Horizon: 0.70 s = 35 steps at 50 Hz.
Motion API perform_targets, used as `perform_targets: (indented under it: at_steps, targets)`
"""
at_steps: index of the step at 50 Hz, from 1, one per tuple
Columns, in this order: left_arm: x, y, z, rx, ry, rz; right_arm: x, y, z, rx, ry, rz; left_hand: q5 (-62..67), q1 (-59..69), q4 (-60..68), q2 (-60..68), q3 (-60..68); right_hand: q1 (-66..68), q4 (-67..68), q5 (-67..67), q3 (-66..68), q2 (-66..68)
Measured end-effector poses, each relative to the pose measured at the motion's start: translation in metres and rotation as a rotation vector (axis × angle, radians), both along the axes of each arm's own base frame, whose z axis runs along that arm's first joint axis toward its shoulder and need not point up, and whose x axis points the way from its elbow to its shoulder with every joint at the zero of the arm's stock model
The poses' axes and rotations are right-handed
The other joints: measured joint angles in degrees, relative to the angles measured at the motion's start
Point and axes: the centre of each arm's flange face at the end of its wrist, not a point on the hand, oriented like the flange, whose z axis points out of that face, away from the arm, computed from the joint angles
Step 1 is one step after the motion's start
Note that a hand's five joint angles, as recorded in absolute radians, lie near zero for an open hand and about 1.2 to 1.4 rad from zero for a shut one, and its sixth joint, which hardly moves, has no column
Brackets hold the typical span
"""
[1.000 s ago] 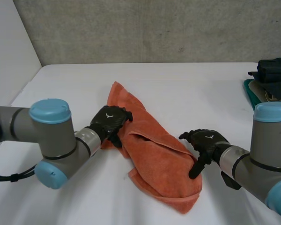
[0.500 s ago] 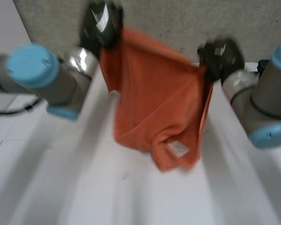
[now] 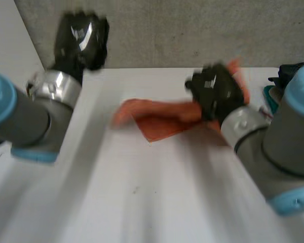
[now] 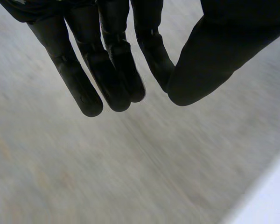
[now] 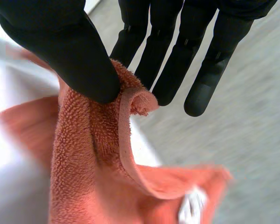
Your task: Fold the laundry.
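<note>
An orange towel (image 3: pixel 157 119) trails low over the white table (image 3: pixel 142 202), stretched from its free end at the left up to my right hand (image 3: pixel 215 91). In the right wrist view the thumb (image 5: pixel 60 42) pinches a folded edge of the towel (image 5: pixel 93 163) against the fingers, and a white tag (image 5: pixel 189 210) shows lower on the cloth. My left hand (image 3: pixel 81 38) is raised high at the left, well apart from the towel. Its fingers (image 4: pixel 107 70) and thumb are drawn together with nothing between them.
A pile of dark clothes (image 3: pixel 296 76) sits at the table's right edge on something teal (image 3: pixel 268 96). A grey wall (image 3: pixel 192 30) runs behind the table's far edge.
A second ago the towel lay on the table under both hands, then both lifted it spread between them. Now it has left the left hand and dropped, held by the right hand alone.
</note>
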Motion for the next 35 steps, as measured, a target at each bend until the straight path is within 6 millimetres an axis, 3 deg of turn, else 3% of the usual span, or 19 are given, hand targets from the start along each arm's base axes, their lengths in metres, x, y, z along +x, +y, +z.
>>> perform_targets:
  at_steps: [2,3,4,5,11,18,23,29,35]
  targets:
    - [0.004,0.013,-0.028,0.083,-0.043,-0.013,-0.001,0.004,-0.021,0.071,0.025,0.005,-15.25,-17.23,-15.88,-16.4,-16.76,0.0,0.01,0.02,0.0,0.0]
    - [0.005,0.017,-0.037,0.109,-0.056,-0.017,-0.001,0.004,-0.026,0.087,0.031,0.006,-15.25,-17.23,-15.88,-16.4,-16.76,0.0,0.01,0.02,0.0,0.0]
    - [0.007,0.025,-0.051,0.156,-0.078,-0.023,-0.002,0.004,-0.037,0.12,0.042,0.007,-34.42,-38.28,-34.97,-34.2,-34.3,0.0,0.01,0.02,0.0,0.0]
    - [0.009,0.03,-0.06,0.187,-0.091,-0.026,-0.002,0.004,-0.043,0.134,0.046,0.007,-41.79,-44.25,-42.36,-41.94,-41.59,0.0,0.02,0.02,0.0,0.0]
    - [0.013,0.055,-0.095,0.382,-0.119,-0.04,0.001,-0.001,-0.055,0.158,0.046,0.003,-48.49,-45.72,-48.39,-47.29,-48.03,0.0,0.02,0.02,0.0,0.0]
    - [0.016,0.063,-0.104,0.556,-0.024,-0.038,0.003,-0.002,-0.036,0.109,0.015,0.006,-48.58,-45.72,-48.47,-47.45,-48.12,0.0,0.02,0.02,0.0,0.0]
    - [0.012,0.061,-0.111,0.653,0.073,-0.051,0.003,0.009,-0.004,0.045,-0.035,0.026,-48.64,-45.72,-48.47,-47.45,-48.12,0.0,0.02,0.02,0.0,0.0]
    - [-0.01,0.06,-0.123,0.685,0.098,-0.093,0.009,0.031,0.025,0.019,-0.09,0.075,-48.57,-45.72,-48.47,-47.45,-48.12,0.0,0.02,0.02,0.0,0.0]
    - [-0.034,0.047,-0.135,0.674,0.104,-0.068,0.013,0.05,0.042,0.026,-0.128,0.12,-48.41,-45.66,-48.39,-47.4,-48.05,0.0,0.03,0.02,0.0,0.0]
